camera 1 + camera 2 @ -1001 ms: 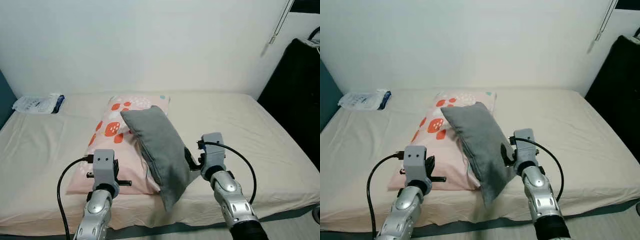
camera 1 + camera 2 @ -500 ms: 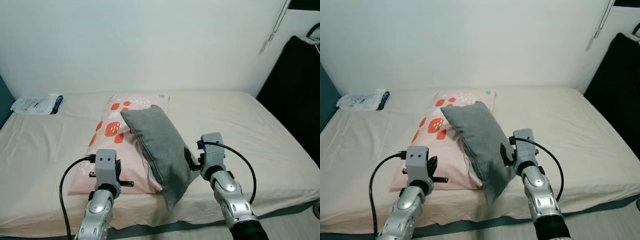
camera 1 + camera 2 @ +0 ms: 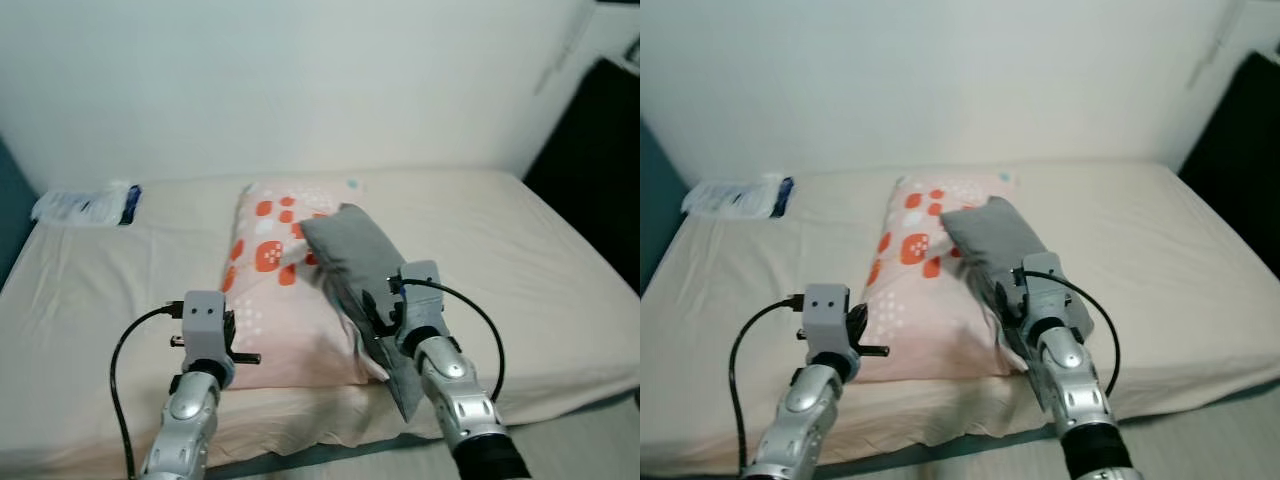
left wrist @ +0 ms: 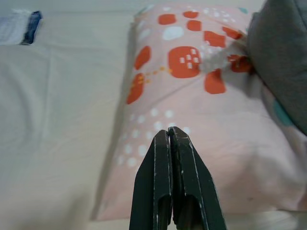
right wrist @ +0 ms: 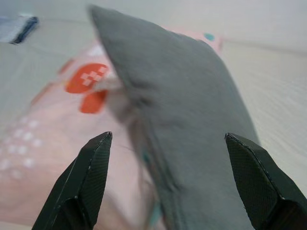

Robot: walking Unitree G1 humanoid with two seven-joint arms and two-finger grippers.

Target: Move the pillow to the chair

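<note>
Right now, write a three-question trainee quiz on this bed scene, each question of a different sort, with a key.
1. True or false: the right gripper has its jaws spread wide on either side of the grey pillow.
2. Multiple choice: the left gripper points at (a) the white packet, (b) the pink patterned pillow, (c) the wall.
3. Fill in: the grey pillow leans on the ____ pillow, which lies flat on the bed.

Key: 1 true; 2 b; 3 pink patterned.
</note>
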